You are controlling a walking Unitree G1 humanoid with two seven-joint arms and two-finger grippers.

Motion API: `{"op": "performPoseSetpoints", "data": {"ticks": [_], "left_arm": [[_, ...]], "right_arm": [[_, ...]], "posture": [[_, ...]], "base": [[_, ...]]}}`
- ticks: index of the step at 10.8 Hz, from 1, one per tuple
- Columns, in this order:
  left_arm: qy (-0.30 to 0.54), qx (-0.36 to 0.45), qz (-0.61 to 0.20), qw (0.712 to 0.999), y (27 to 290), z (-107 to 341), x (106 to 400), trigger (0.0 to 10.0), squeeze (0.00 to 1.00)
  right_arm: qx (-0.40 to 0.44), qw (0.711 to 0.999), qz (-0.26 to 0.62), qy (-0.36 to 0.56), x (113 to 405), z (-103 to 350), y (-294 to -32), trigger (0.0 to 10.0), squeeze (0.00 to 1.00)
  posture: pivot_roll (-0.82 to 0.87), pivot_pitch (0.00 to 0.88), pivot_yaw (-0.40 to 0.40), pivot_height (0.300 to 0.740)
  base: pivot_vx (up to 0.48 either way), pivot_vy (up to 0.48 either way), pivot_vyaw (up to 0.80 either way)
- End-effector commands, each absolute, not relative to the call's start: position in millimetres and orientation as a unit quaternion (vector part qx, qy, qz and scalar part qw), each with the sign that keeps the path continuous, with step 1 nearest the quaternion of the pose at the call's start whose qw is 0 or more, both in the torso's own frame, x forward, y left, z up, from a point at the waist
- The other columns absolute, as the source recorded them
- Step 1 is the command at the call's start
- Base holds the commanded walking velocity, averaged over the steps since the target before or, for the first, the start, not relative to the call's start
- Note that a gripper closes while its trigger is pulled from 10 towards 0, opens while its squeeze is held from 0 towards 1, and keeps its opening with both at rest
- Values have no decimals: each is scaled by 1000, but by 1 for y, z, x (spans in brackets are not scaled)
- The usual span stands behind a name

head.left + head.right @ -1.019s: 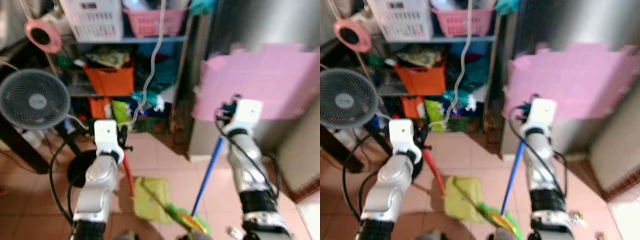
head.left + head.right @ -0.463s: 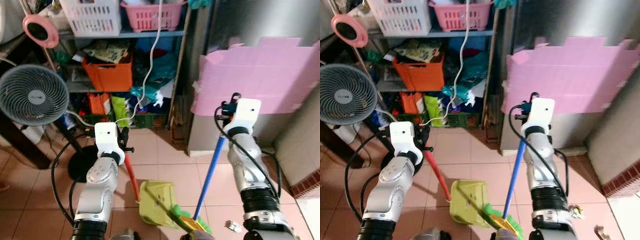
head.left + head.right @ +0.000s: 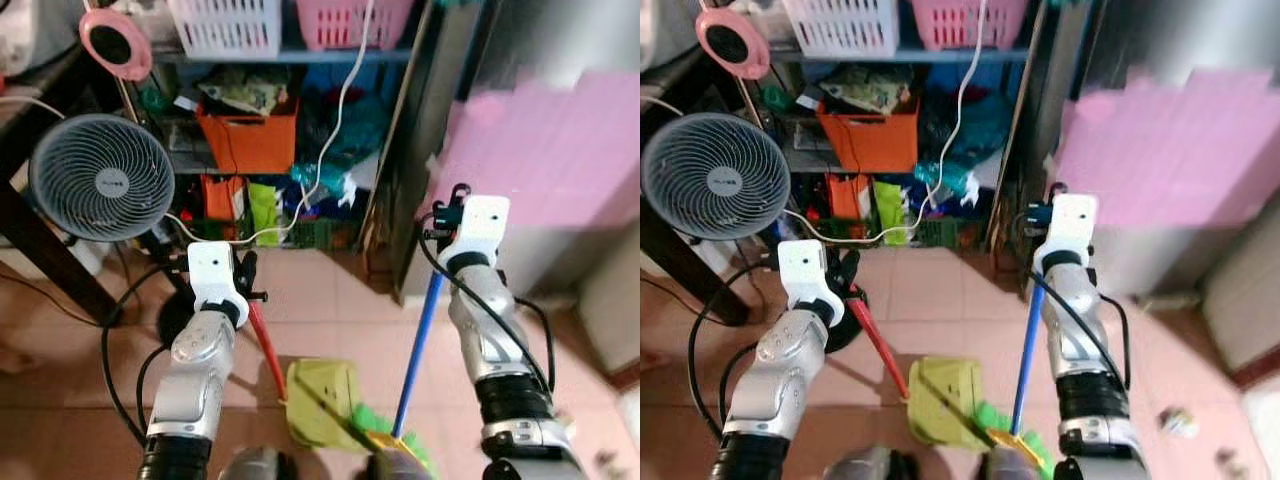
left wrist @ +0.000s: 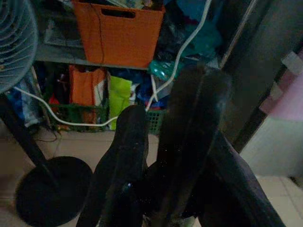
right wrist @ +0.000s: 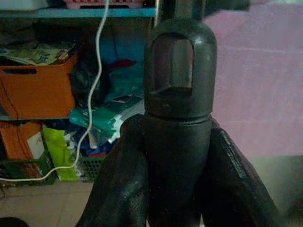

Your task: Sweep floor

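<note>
Presently listed: left gripper (image 3: 247,283), raised before the robot, black fingers clamped round the red handle (image 3: 264,343) of a lime-green plastic dustpan (image 3: 322,402); the pan rests on the pink tiled floor (image 3: 330,300) between the two arms. Right gripper (image 3: 440,222), held higher, fingers closed round the black end cap (image 5: 179,80) of a blue-shafted broom (image 3: 419,337); the shaft slants down to green bristles (image 3: 378,420) lying at the dustpan's near edge. Beyond: grey round pedestal fan (image 3: 102,178) on a black base, to the robot's left; cluttered shelf unit carrying an orange plastic crate (image 3: 250,138), with white (image 3: 227,18) and pink (image 3: 350,20) baskets on the shelf above; white cable (image 3: 330,135) hanging in front; pink sheeting taped to the grey metal surface on the right.
</note>
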State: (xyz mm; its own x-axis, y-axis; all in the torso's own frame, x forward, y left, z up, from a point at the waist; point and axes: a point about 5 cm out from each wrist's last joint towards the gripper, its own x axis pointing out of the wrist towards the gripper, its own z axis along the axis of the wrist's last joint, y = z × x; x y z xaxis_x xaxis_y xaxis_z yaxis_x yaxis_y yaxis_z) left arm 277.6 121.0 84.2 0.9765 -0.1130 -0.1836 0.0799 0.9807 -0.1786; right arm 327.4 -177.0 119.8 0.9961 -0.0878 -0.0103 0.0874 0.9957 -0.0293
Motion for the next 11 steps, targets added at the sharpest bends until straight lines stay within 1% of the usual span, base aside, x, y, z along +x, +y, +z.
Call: {"op": "performPoseSetpoints", "data": {"ticks": [1,8,9,10,11], "left_arm": [[84,-114,-60,988,108,92,280,10000,0],[90,-105,-57,989,110,90,282,10000,0],[70,-96,-64,991,108,96,282,10000,0],[73,-99,-60,991,108,95,282,10000,0],[68,-128,-52,988,109,96,281,10000,0]], "right_arm": [[-4,999,-45,4,328,121,-178,10000,0],[1,999,-40,4,327,120,-174,10000,0],[10,999,-36,6,326,118,-174,10000,0],[10,999,-32,7,326,118,-173,10000,0],[8,1000,-21,5,325,118,-170,10000,0]], "posture": [[-108,0,31,740],[-104,0,45,740],[-97,0,39,740],[-97,0,37,740],[-98,0,33,740]], "base": [[0,480,0],[0,480,0],[0,0,0],[0,0,0],[0,0,0]]}}
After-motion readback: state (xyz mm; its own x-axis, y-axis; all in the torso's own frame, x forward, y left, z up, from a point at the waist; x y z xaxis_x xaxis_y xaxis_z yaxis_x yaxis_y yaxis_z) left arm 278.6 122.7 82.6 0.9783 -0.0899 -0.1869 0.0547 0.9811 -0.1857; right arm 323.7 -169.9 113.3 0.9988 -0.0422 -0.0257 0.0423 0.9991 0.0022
